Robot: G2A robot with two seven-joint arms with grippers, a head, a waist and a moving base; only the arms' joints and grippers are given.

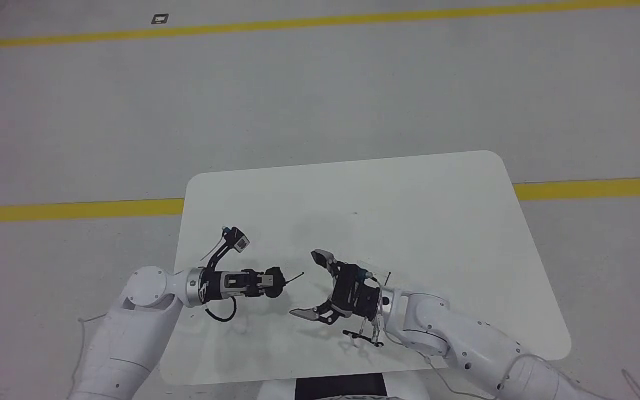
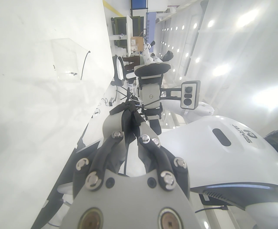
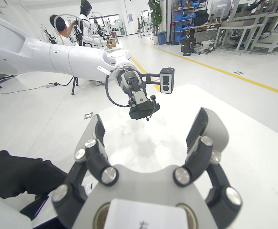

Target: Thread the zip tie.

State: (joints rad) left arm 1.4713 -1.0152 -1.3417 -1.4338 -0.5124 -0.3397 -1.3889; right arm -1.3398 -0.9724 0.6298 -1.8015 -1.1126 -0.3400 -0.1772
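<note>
The left gripper hangs above the near part of the worktop, its black-covered jaws clenched on the zip tie. The zip tie is a thin black plastic strand with a small square head. It curves out of the clenched jaws, and in the top view its free end points toward the right gripper. The right gripper faces the left gripper from just beside it. Its jaws are released and spread wide, with nothing between them. Each right finger is a grey metal shell with a black ribbed pad and is driven by black linkage bars on bright round pins. A black wrist camera stands off the left arm on a bracket. The worktop is a white, glossy slab with rounded corners. Faint reflections of the grippers show on its surface. The floor is smooth and pale grey and is marked with yellow lines. Farther back in the room stand shelving with blue bins, workbenches carrying equipment and a potted plant.
</note>
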